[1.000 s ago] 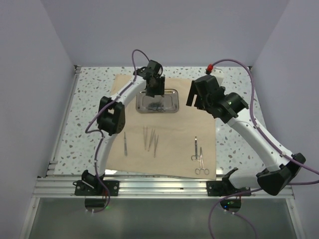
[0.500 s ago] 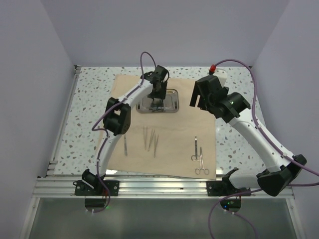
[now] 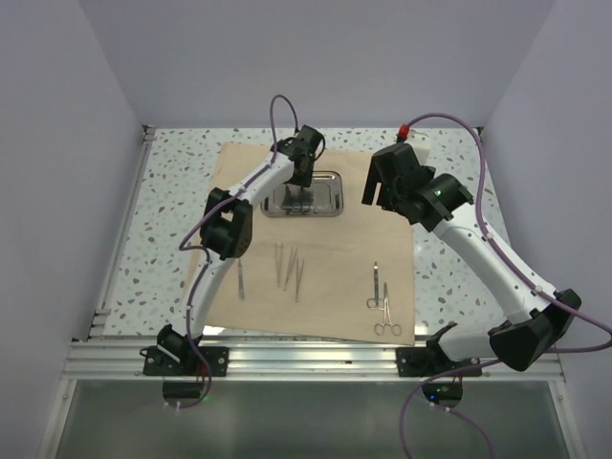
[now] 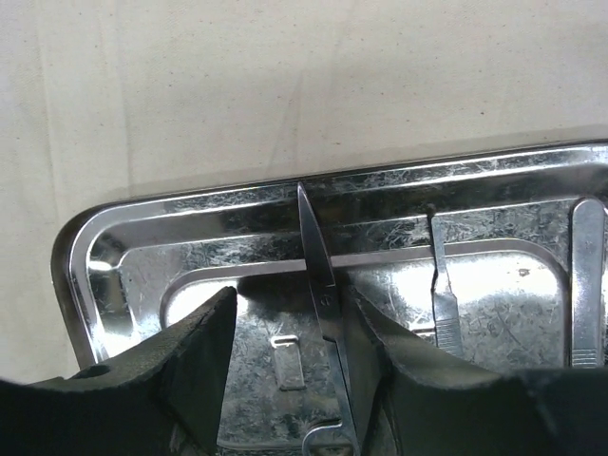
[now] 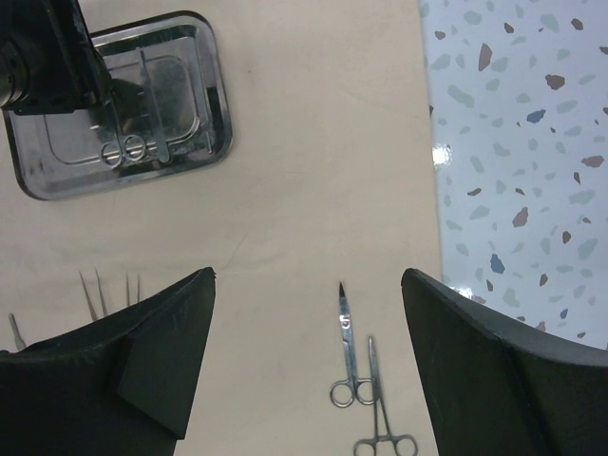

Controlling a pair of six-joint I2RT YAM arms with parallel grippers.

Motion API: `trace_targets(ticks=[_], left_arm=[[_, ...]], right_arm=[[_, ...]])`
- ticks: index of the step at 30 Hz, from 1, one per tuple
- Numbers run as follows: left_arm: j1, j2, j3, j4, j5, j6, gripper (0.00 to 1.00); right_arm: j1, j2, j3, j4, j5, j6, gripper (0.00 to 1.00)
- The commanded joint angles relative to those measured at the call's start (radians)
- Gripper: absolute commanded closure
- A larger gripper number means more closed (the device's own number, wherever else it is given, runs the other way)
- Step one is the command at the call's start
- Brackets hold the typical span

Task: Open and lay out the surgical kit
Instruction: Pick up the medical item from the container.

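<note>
Straddling the scissors is the relation that matters: in the left wrist view the left gripper hangs low inside the steel tray; its jaws are partly spread with one finger on each side of the blades, the finger at frame right just beside them and the one at frame left apart, so nothing is pinched yet as far as I can tell; the scissors' long axis runs from the tip at upper centre down to the ring handles at the bottom edge, roughly square to the line on which the jaws shut, which I judge suits a pinch across the shanks; a scalpel lies nearly parallel further right, outside the jaws; the tray sits on the cloth wrap at the upper middle of the top view, and the left arm is plainly the nearer; the right gripper hovers over cloth to the right of the tray, jaws spread wide and empty.
</note>
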Motion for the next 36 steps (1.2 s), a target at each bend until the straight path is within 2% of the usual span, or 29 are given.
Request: trace_targets(ticks=[1, 6, 14, 17, 21, 28, 31, 32, 36], left_arm=[[0.016, 0.100, -0.032, -0.098, -0.026, 0.033, 0.48], [0.019, 0.130, 0.018, -0.070, 0.054, 0.013, 0.48], [0.024, 0.199, 0.066, -0.070, 0.051, -0.016, 0.52], [0.025, 0.215, 0.061, -0.087, 0.057, -0.018, 0.57], [0.025, 0.206, 0.025, -0.108, 0.059, -0.016, 0.69], [0.024, 0.158, -0.156, -0.105, 0.063, -0.022, 0.83], [0.028, 0.161, -0.150, -0.118, 0.060, -0.018, 0.92], [0.031, 0.166, -0.140, -0.125, 0.075, -0.016, 1.00], [0.053, 0.151, -0.063, -0.129, 0.132, -0.016, 1.00]], right_arm=[[-0.006, 0.011, 0.036, 0.010, -0.002, -0.012, 0.17], [-0.007, 0.017, 0.041, 0.009, -0.009, -0.012, 0.17], [-0.010, 0.026, 0.053, -0.013, -0.008, -0.029, 0.18], [-0.012, 0.035, 0.059, -0.011, -0.012, -0.032, 0.18], [-0.015, 0.051, 0.072, -0.007, -0.021, -0.032, 0.19], [-0.018, 0.060, 0.058, 0.012, -0.036, -0.018, 0.21], [-0.020, 0.058, 0.044, 0.019, -0.045, -0.014, 0.24], [-0.020, 0.060, 0.040, 0.024, -0.048, -0.015, 0.25], [-0.020, 0.057, 0.032, 0.028, -0.041, -0.011, 0.27]])
